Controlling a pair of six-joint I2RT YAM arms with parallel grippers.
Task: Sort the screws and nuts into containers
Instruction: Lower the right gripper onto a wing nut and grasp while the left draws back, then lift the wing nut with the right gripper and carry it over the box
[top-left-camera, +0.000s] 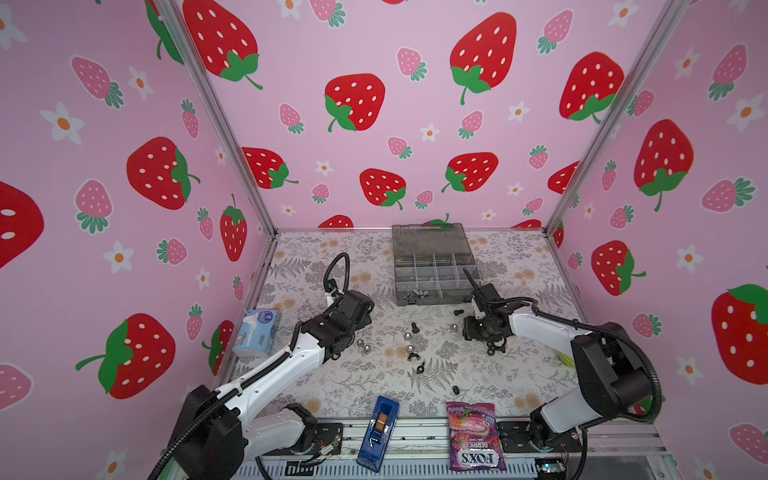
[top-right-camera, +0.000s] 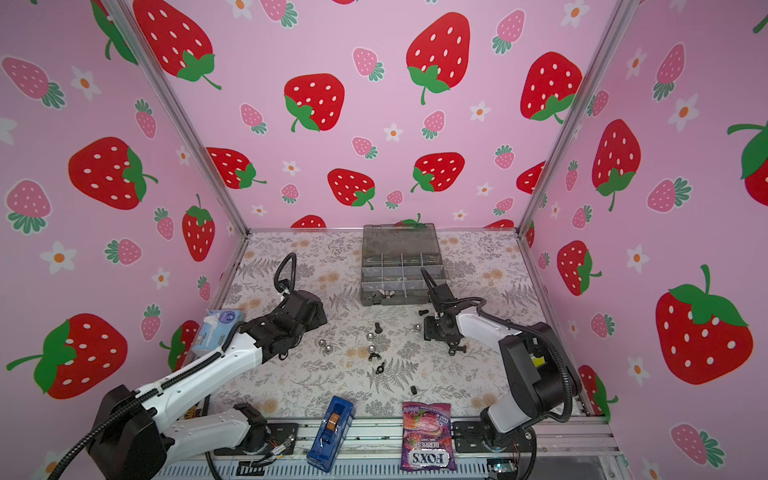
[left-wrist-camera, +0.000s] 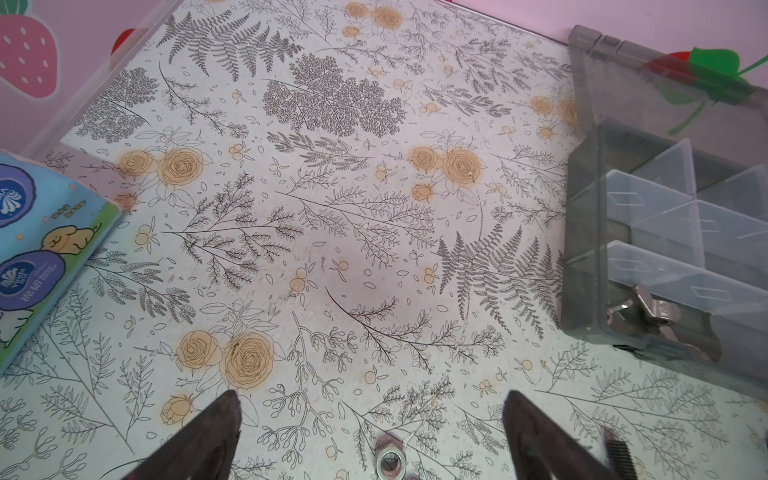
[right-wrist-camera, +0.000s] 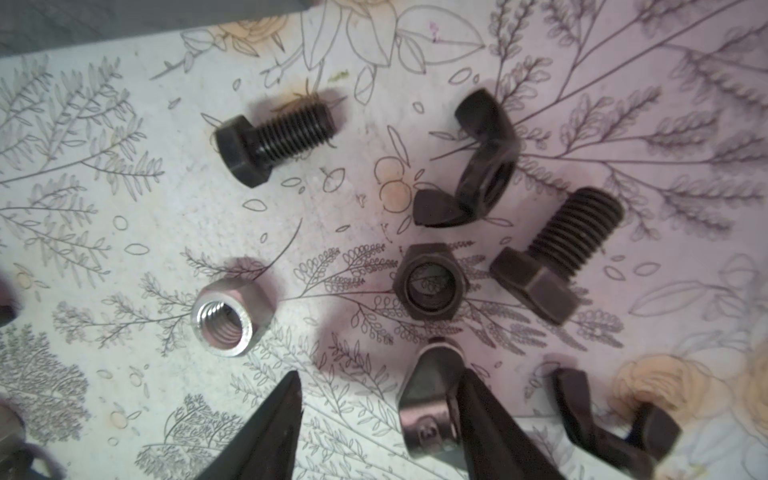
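Observation:
In the right wrist view my right gripper (right-wrist-camera: 380, 371) stands open low over a cluster of parts. A silver winged nut (right-wrist-camera: 428, 399) lies between its fingers, against one of them and clear of the other. Just beyond lie a black hex nut (right-wrist-camera: 432, 280), a silver hex nut (right-wrist-camera: 226, 318), two black screws (right-wrist-camera: 274, 141) (right-wrist-camera: 557, 253) and a black winged nut (right-wrist-camera: 478, 166). My left gripper (left-wrist-camera: 372, 395) is wide open above the table, with a silver nut (left-wrist-camera: 389, 461) lying on the table well below its fingers. The containers are the cells of the grey organiser box (top-left-camera: 397, 274) at the back; silver winged nuts (left-wrist-camera: 648, 309) lie in its front corner cell.
More screws (top-left-camera: 414, 327), shiny dome nuts (top-left-camera: 360, 343) and black winged nuts (top-left-camera: 413, 356) are scattered mid-table between the arms. A tissue pack (top-left-camera: 257, 332) sits at the left wall. A blue box (top-left-camera: 378, 436) and a purple candy bag (top-left-camera: 476, 436) lie at the front edge.

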